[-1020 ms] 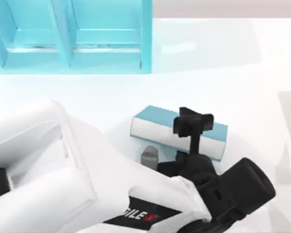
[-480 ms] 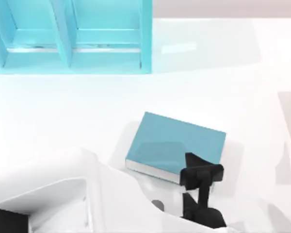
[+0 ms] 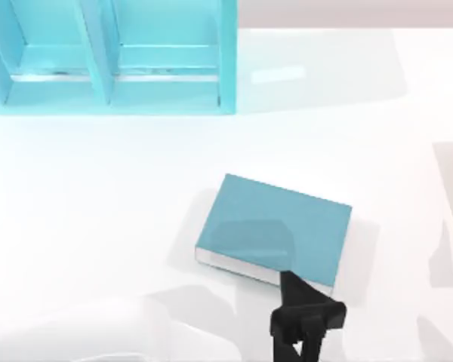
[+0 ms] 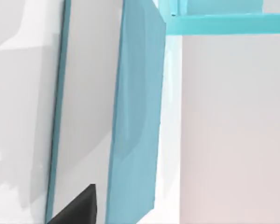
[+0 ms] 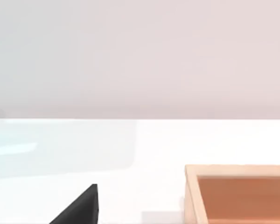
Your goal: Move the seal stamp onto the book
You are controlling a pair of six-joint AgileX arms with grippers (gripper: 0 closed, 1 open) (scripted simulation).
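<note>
white table (image 3: 98, 196) | left pincer (image 3: 306, 320) pulled back off book (image 3: 275, 226), now at its near edge, fingers can't tell | book flat, beyond pincer | stamp unseen, not on book | right arm parked

Bright, even light; soft shadows; faint glare on the table (image 3: 136, 188).
</note>
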